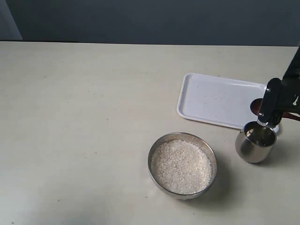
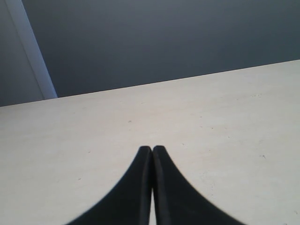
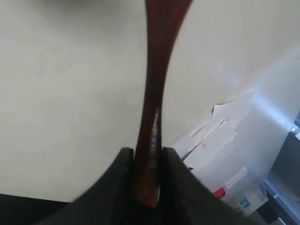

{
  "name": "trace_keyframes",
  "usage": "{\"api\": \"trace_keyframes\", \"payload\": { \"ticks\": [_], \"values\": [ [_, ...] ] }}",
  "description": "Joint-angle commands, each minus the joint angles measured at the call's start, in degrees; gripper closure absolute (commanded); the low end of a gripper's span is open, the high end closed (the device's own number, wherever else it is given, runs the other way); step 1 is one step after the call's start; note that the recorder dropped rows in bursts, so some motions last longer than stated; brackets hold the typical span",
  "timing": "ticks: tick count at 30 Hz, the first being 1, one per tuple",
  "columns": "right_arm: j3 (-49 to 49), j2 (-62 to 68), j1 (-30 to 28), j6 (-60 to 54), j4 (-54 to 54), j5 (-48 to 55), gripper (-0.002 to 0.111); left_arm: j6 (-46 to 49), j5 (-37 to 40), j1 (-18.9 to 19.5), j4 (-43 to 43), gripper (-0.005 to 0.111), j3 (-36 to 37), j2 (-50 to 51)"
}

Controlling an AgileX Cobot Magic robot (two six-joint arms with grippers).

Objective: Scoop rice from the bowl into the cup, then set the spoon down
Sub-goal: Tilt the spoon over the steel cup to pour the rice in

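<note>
While I am pinching the spoon [image 3: 157, 93] by its thin handle, my right claw [image 3: 147, 157] is standing nearly closed, with both fingers [image 3: 123, 161] pressing the reddish wood from either side. Seen from outside, this claw is hanging at the right edge of the scene, and the spoon's dark oval head is showing just above and behind the cup [image 1: 255, 142]. That cup is standing upright on the table [image 1: 84, 117], and its shiny inside is reflecting so much that I cannot tell whether any grains are lying in it. Just behind it a white tray [image 1: 215, 98] is lying flat. To the cup's left, near but apart, the bowl [image 1: 183, 135] is sitting with the rice [image 1: 182, 166] filling it almost to the rim. My left claw [image 2: 152, 150] is hovering over bare tabletop, its two fingers pressing together tip to tip and gripping nothing.
</note>
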Motion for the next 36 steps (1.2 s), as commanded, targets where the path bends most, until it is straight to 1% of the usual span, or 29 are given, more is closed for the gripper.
{"api": "trace_keyframes", "payload": {
  "ticks": [1, 5, 9, 12, 18, 22, 31, 36],
  "values": [
    [0.12, -0.60, 0.29, 0.02, -0.60, -0.05, 0.109, -0.29, -0.43, -0.30, -0.16, 0.106, -0.16, -0.31],
    [0.22, -0.60, 0.29, 0.02, -0.74, -0.05, 0.109, -0.29, -0.43, -0.30, -0.16, 0.106, -0.16, -0.31],
    [2.74, -0.60, 0.29, 2.36, -5.20, -0.05, 0.109, -0.29, -0.43, -0.30, -0.16, 0.106, -0.16, -0.31],
    [4.96, -0.60, 0.29, 2.85, -5.82, -0.05, 0.109, -0.29, -0.43, -0.30, -0.16, 0.106, -0.16, -0.31],
    [5.58, -2.05, 1.09, 4.98, -7.97, -0.05, 0.109, -0.29, -0.43, -0.30, -0.16, 0.106, -0.16, -0.31],
    [5.67, -2.29, 1.07, 4.98, -6.73, -0.05, 0.109, -0.29, -0.43, -0.30, -0.16, 0.106, -0.16, -0.31],
    [5.67, -2.29, 1.07, 3.74, 0.57, -0.05, 0.109, -0.29, -0.43, -0.30, -0.16, 0.106, -0.16, -0.31],
    [5.54, -2.29, 0.69, 3.08, 0.85, -0.05, 0.109, -0.29, -0.31, -0.30, -0.16, 0.106, -0.16, -0.31]
  ]
}}
